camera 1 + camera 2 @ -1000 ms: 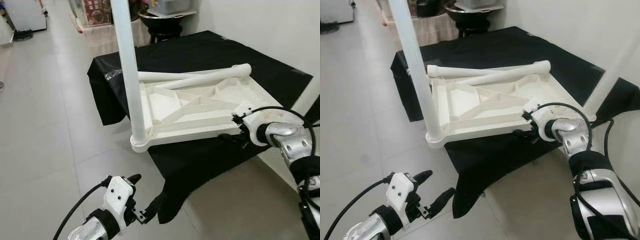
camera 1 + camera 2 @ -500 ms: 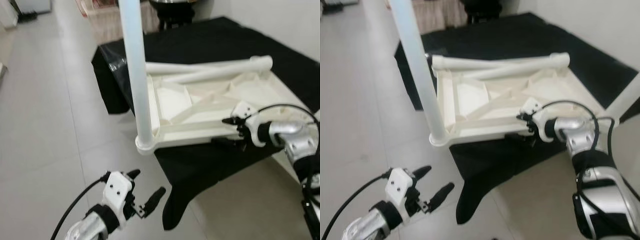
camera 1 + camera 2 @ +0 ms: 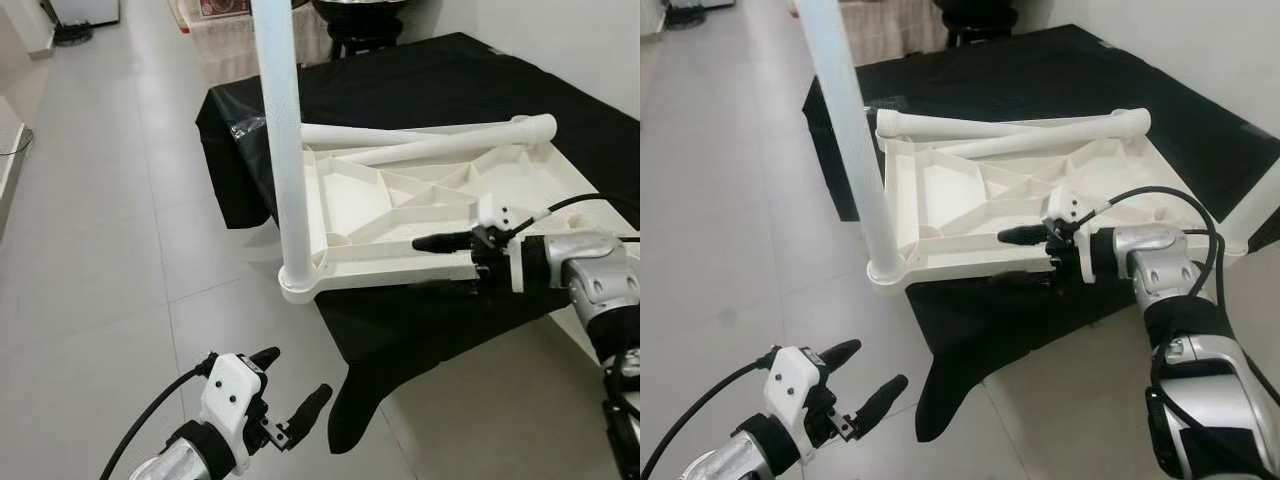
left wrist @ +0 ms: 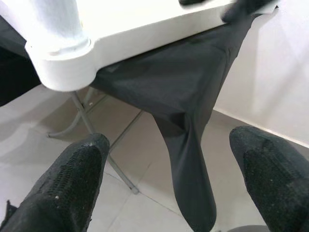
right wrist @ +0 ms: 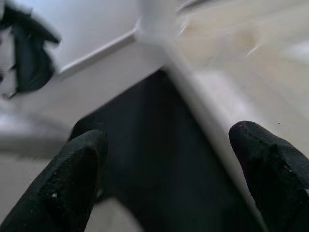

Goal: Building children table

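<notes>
On the black cloth: white tabletop point(image 3: 420, 215) is lying upside down, ribbed underside facing up, near edge overhanging toward the robot.
Black cloth point(image 3: 420, 90): is covering a low stand, one corner drooping down toward the tile floor point(image 3: 90, 250).
Fitted leg point(image 3: 283, 140): is standing upright in the tabletop's corner socket nearest the left gripper, above and ahead of its fingers.
Loose legs point(image 3: 430, 140): two white tubes are lying across the far side of the tabletop, beyond the right gripper's fingers.
Another leg point(image 3: 1252, 215): is rising at the tabletop's corner on the robot's right, partly cut off.
Right gripper point(image 3: 440, 262): fingers are spread apart, straddling the tabletop's near rim, one finger above it and one below against the cloth; whether they are touching it, cannot tell.
Right wrist view: blurred, rim is running between the two fingertips point(image 5: 270, 159).
Left gripper point(image 3: 292, 392): is hovering high over the floor, fingers released and holding nothing, the socket corner and hanging cloth ahead of its fingertips point(image 4: 72, 179).
</notes>
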`<state>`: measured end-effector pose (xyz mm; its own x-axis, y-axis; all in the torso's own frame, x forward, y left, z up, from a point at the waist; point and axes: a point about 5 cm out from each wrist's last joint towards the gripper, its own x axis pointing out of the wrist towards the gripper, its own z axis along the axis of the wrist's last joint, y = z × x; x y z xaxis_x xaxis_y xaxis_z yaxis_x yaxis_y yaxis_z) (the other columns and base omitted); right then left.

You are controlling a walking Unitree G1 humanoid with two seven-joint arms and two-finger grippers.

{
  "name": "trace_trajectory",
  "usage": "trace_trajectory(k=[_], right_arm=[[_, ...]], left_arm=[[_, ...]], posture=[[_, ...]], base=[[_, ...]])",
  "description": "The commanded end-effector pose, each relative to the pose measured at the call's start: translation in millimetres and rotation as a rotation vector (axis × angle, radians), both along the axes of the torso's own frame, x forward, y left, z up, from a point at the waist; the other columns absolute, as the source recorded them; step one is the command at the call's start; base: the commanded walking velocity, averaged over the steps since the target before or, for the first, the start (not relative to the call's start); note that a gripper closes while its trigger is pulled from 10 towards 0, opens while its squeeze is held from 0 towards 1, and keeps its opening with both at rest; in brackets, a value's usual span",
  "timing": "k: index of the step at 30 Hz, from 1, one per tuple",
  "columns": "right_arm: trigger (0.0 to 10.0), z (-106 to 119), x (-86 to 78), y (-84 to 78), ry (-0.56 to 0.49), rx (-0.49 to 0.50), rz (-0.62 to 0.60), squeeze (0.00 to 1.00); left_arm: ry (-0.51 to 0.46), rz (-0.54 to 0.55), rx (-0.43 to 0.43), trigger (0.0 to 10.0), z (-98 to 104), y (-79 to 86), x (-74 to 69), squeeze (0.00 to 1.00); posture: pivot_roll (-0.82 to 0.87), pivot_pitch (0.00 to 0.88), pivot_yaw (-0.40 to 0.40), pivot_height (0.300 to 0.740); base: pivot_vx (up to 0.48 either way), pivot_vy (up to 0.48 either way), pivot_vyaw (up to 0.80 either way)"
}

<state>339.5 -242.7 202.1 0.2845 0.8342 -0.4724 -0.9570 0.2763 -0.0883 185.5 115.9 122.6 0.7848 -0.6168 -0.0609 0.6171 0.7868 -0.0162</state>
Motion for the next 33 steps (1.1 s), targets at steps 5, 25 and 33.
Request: trace_trajectory(k=[5,25,33], right_arm=[[10.0,-19,-1.8,-4.5,0.103,-0.152,-0.017,0.00],[10.0,1,26.9,-31.0,-0.023,-0.262,-0.489,0.00],[10.0,17,42.6,-37.8,-0.163,-0.286,-0.760,0.00]], left_arm=[[0.023,-0.019,0.005,10.0,0,-0.3,-5.7,0.00],[0.033,-0.021,0.004,10.0,3,-0.3,-8.7,0.00],[0.037,-0.017,0.001,10.0,4,-1.0,-11.0,0.00]], posture=[[0.07,0.206,0.030,0.740],[0.07,0.232,0.032,0.740],[0.08,0.246,0.027,0.740]], base=[[0.000,0.000,0.00],[0.000,0.000,0.00],[0.000,0.000,0.00]])
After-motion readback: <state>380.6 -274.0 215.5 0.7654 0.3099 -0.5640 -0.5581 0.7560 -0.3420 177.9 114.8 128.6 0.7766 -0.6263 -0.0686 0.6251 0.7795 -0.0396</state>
